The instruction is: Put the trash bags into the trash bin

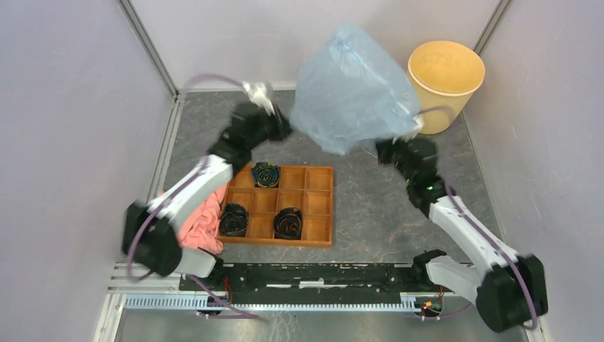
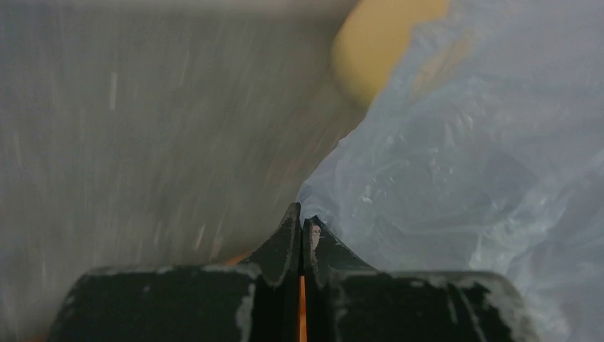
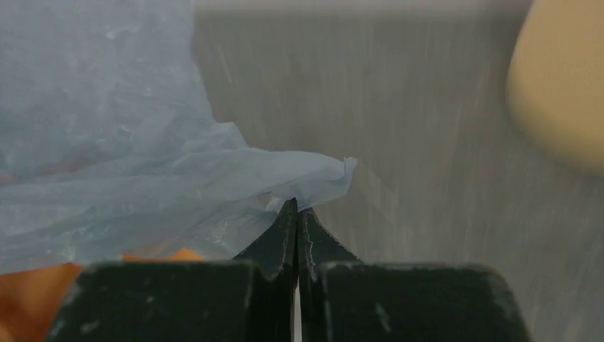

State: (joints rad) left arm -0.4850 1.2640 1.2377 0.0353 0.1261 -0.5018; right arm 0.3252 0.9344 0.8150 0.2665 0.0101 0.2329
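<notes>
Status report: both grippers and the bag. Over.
Left gripper shut on trash bag; right gripper shut on its other edge. Bag held aloft, left of trash bin, not yet in. Nothing between bag and bin.

In the left wrist view the blurred trash bin [image 2: 377, 50] is cut off at the top edge, the trash bag [image 2: 484, 178] at the right.

Left fingers [image 2: 283, 248] and right fingers [image 3: 282, 241] together

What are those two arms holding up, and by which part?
The pale-blue trash bag. The left jaws are shut on its left edge, the right jaws on a crumpled fold at its right edge.
</notes>
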